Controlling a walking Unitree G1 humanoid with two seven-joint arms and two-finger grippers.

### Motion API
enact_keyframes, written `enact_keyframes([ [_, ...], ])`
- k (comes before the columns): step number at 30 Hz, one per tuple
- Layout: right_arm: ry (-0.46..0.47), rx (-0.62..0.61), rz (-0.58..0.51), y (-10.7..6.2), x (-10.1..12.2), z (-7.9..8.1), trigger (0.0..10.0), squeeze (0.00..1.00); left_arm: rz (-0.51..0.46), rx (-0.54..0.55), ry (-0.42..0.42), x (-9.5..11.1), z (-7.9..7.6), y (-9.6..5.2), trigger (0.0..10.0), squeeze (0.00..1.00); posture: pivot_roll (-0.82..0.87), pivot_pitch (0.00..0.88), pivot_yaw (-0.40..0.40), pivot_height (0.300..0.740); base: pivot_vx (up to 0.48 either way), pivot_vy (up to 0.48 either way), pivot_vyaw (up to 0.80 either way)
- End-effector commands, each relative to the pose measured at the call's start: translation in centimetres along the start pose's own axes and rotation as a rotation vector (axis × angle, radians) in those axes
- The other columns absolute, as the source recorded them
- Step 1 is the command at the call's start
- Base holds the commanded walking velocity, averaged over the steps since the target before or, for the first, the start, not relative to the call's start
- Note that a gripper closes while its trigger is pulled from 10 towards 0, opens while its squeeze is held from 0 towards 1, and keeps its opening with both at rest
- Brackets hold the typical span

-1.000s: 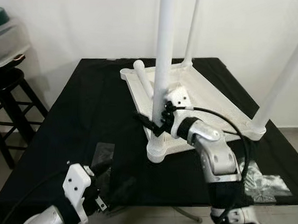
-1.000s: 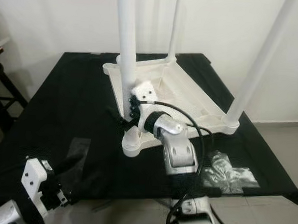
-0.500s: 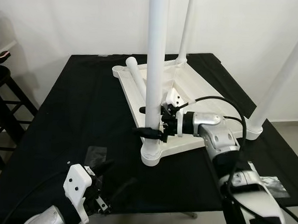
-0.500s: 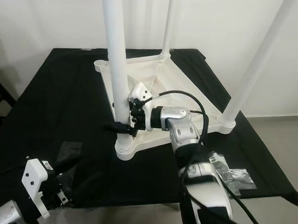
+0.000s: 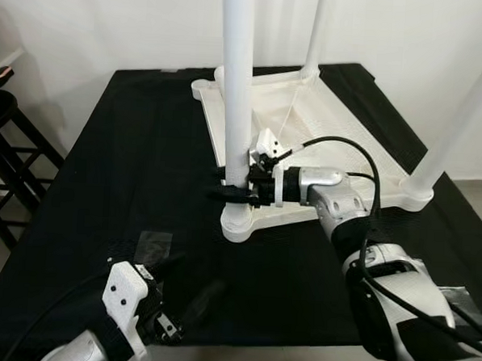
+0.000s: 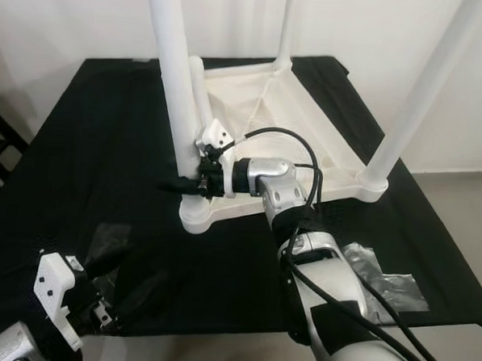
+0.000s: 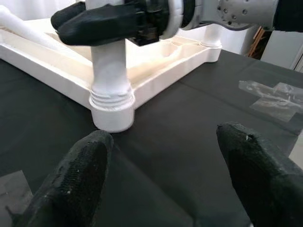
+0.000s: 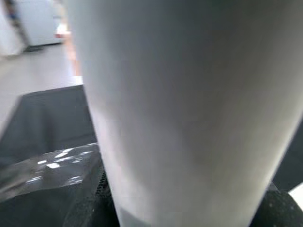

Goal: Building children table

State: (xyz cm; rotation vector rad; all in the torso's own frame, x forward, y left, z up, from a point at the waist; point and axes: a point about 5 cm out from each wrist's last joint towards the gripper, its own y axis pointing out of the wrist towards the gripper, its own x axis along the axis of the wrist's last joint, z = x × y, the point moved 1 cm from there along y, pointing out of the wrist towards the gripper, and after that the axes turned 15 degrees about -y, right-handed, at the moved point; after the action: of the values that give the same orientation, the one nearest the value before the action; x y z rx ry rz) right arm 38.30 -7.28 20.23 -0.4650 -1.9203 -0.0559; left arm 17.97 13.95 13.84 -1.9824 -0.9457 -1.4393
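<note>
The upturned white children's table top (image 5: 324,144) lies on the black table (image 5: 120,182) toward its far right corner, legs pointing up. The right gripper (image 5: 228,193) is clamped on the nearest leg (image 5: 236,91), just above its socket, fingers on either side of the tube. The left gripper (image 7: 161,175) hovers over the table's near edge, fingers (image 7: 85,175) spread and empty, facing that leg. Compared with one second ago, the right forearm lies lower and more level. A clear plastic bag (image 6: 385,281) lies at the near right corner.
</note>
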Motion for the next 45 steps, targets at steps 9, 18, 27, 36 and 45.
enact_keyframes([
  [9,0.242,-0.721,0.212,-1.1,-2.1,5.9,0.0,0.0,0.005,0.009,-0.006,0.2,-0.9,-0.9,10.0,0.0,-0.01,0.205,0.015,0.74,0.0,0.0,0.0],
  [18,0.18,-0.662,0.164,0.4,-0.8,4.3,10.0,0.0,0.001,0.007,-0.012,0.1,-0.8,-0.5,10.0,0.0,-0.01,0.173,-0.002,0.74,0.0,0.0,0.0],
  [27,0.015,-0.259,-0.113,1.3,4.6,2.9,10.0,1.0,-0.004,0.022,-0.004,0.0,-0.3,0.1,10.0,0.0,-0.01,0.141,-0.009,0.74,0.0,0.0,0.0],
  [36,-0.081,0.122,-0.132,1.0,3.9,2.6,10.0,0.0,-0.003,0.021,-0.003,-0.2,-0.1,0.4,10.0,0.0,0.0,0.122,-0.01,0.74,0.0,0.0,0.0],
  [45,0.037,0.205,-0.067,1.2,1.8,1.6,0.0,0.0,-0.006,0.024,0.002,-0.3,0.1,0.6,10.0,0.0,0.01,0.111,-0.01,0.74,0.0,0.0,0.0],
])
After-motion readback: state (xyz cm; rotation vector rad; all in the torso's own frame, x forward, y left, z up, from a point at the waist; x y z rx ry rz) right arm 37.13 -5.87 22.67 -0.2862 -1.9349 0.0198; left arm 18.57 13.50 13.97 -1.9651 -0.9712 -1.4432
